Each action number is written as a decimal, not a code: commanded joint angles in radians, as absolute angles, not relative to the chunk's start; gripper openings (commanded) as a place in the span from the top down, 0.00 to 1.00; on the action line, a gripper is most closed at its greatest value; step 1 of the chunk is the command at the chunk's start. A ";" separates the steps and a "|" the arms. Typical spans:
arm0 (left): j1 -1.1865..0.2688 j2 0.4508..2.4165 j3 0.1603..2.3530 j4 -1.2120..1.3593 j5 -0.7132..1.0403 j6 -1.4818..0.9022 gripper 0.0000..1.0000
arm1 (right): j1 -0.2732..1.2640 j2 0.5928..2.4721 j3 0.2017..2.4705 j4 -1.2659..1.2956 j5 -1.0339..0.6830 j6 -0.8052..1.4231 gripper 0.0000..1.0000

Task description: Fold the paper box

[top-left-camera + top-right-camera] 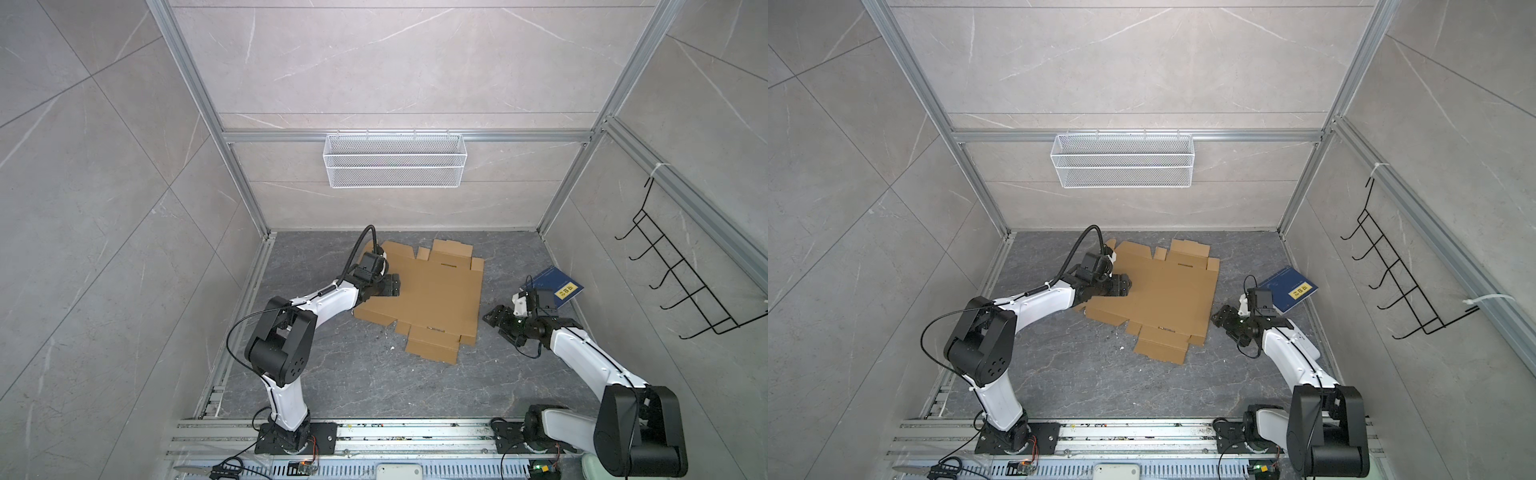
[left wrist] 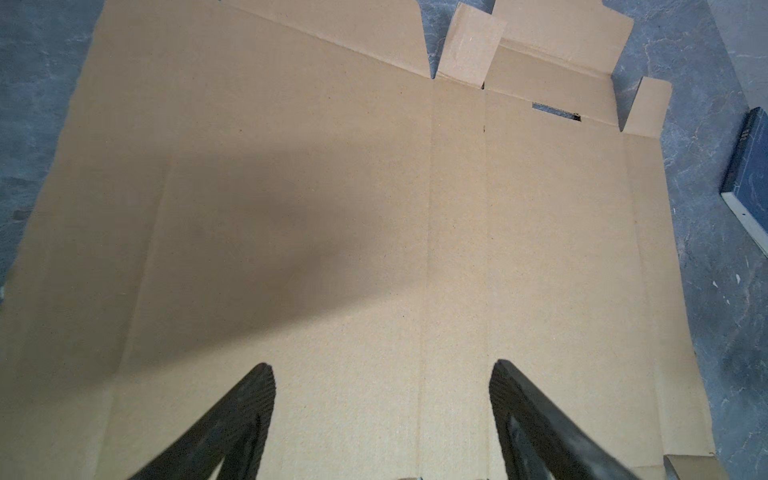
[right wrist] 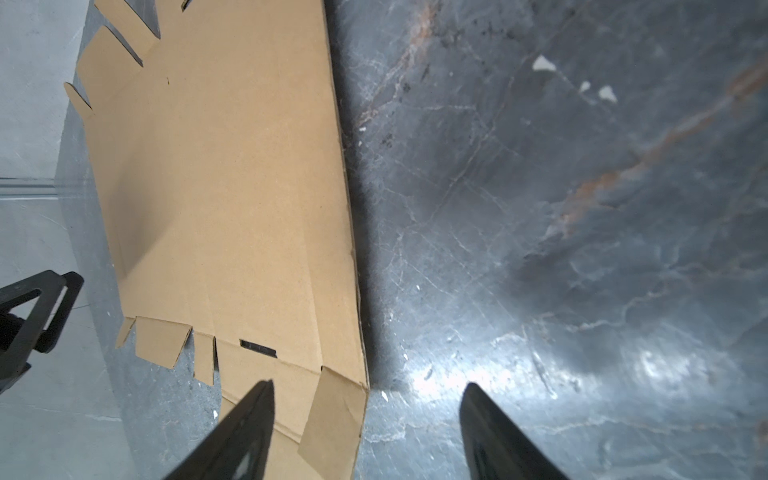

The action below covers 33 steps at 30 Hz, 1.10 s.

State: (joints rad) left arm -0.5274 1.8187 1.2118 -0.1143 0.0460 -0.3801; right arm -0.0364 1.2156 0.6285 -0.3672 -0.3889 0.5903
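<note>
top views high overhead, wrist views close, all sharing the paper box [image 1: 432, 291]

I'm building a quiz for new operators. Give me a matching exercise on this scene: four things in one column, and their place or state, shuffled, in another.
Things
1. paper box
2. blue book
3. white mesh basket
4. left gripper

Places or states
A. hung on the back rail
B. over the paper box, jaws apart
C. unfolded, lying on the floor
D. on the floor by the right wall

Pairs: 1-C; 2-D; 3-A; 4-B
</note>
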 commanded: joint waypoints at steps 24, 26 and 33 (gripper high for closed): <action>-0.508 1.852 1.069 -0.025 0.146 -0.422 0.16 | -0.013 1.472 0.637 -0.102 -0.477 0.625 0.39; -0.509 1.835 1.042 -0.019 0.146 -0.432 0.16 | 0.002 1.509 0.653 -0.089 -0.479 0.609 0.40; -0.509 1.728 0.920 -0.037 0.150 -0.442 0.17 | 0.049 1.577 0.665 -0.017 -0.521 0.577 0.46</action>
